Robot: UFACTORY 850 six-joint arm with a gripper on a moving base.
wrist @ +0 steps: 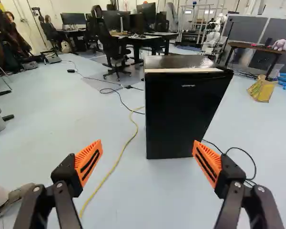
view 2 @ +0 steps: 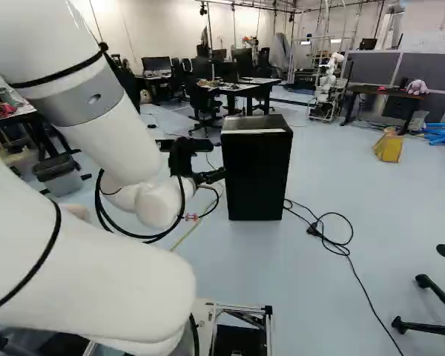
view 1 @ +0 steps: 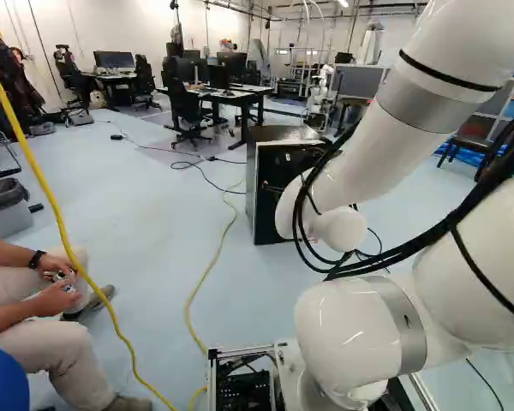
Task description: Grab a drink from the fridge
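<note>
A black fridge stands upright on the floor ahead of the arm, its door shut in the wrist view. In the right base view my gripper shows dark beside the fridge's left edge, partly behind the arm's wrist. The wrist view shows the gripper open wide, nothing between its orange pads. Farther ahead, past the fingers, stands the fridge, offset toward the finger on the side of the black floor cable. No drink is visible.
A yellow cable runs along the floor, and a black cable lies beside the fridge. A seated person's legs are close at the left base view's left. Behind are desks, chairs and another robot.
</note>
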